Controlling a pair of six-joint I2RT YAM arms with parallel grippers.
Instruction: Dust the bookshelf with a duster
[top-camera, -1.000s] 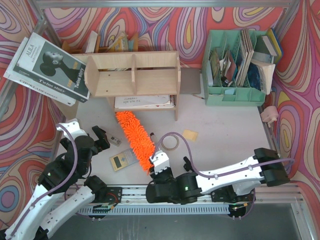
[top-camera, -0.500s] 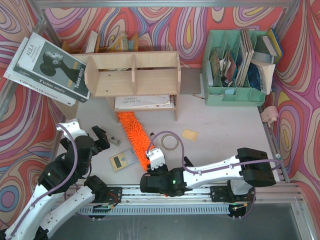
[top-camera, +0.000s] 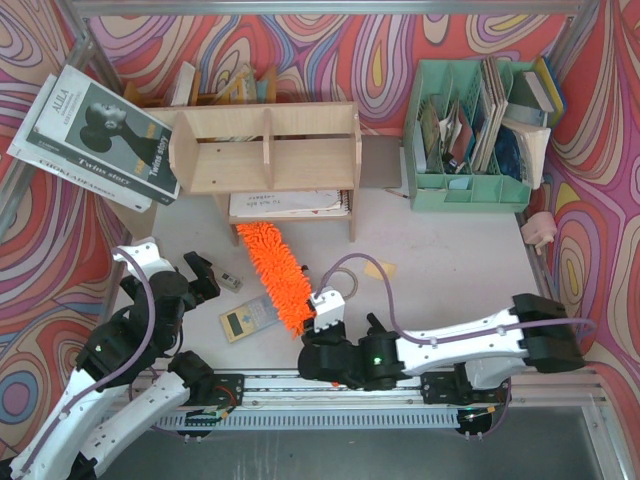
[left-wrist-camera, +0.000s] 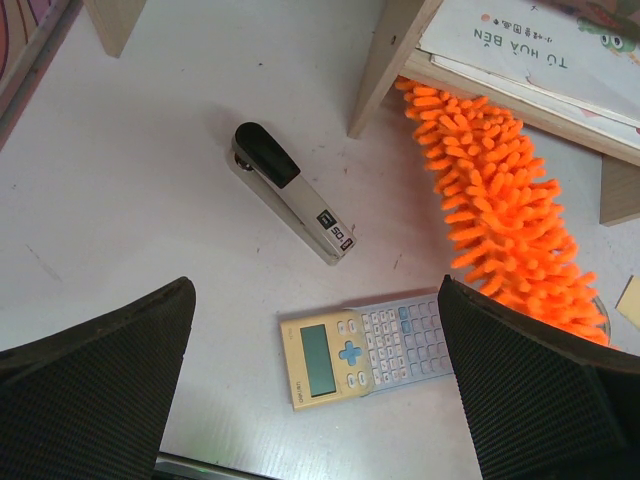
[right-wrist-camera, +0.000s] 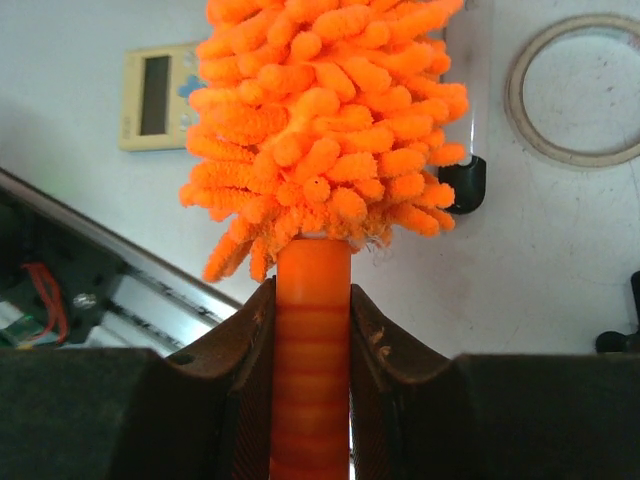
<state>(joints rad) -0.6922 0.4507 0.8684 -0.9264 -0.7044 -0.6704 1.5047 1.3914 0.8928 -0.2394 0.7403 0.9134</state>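
My left gripper (top-camera: 203, 275) is hovering with jaws wide apart over the stapler (left-wrist-camera: 290, 190) and calculator (left-wrist-camera: 370, 345) that its wrist view is showing plainly, while my low, outstretched right gripper (top-camera: 325, 305) is clamping the duster (top-camera: 275, 270) handle, its shaggy tip reaching under the bookshelf (top-camera: 265, 150).

Right arm (top-camera: 460, 345) lies low along the near edge, forearm running leftward to the wrist. The right gripper (right-wrist-camera: 310, 310) points away from the bases, both fingers clamped on the duster (right-wrist-camera: 310, 400) handle. Left arm (top-camera: 130, 330) is raised on the left side, left gripper (left-wrist-camera: 315, 380) angled down at the table, jaws spread wide, nothing between them.
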